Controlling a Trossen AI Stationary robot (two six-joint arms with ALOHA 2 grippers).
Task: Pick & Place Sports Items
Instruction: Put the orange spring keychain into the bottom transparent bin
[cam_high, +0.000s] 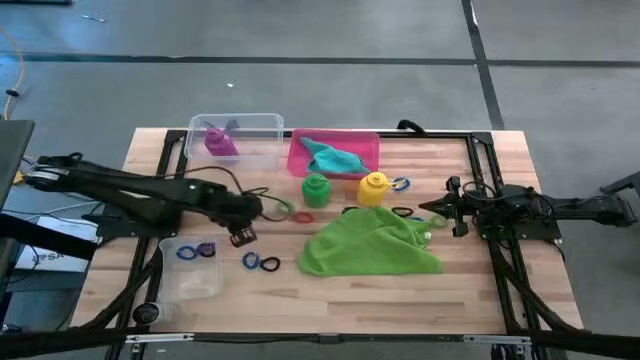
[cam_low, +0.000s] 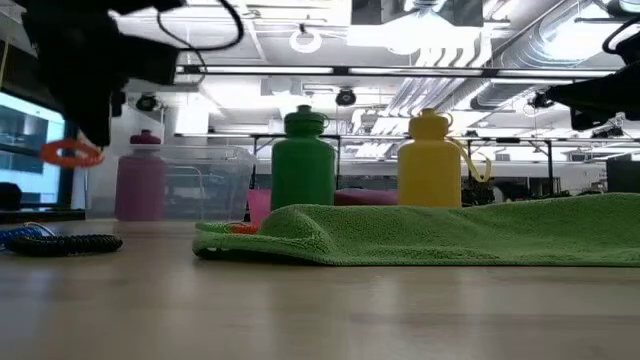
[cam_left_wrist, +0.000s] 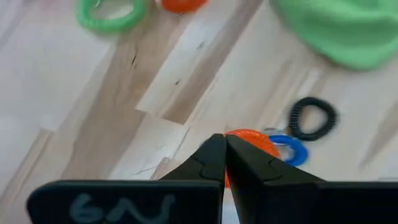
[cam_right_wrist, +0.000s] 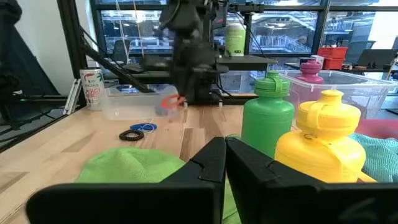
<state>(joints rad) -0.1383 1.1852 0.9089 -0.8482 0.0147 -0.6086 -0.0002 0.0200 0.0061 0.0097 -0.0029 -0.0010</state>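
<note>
Left gripper (cam_left_wrist: 224, 155) fingers pinching orange ring (cam_left_wrist: 252, 142) above the desk (cam_high: 400, 290); thin grip could slip, dropping it short; right gripper (cam_right_wrist: 225, 155) pressed together, idle

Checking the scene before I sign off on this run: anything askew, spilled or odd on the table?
Nothing spilled or damaged. The green bottle and yellow bottle stand upright. The green cloth lies rumpled, not folded. Coloured rings are scattered loose across the table. The left claw holds an orange ring above the table.
</note>
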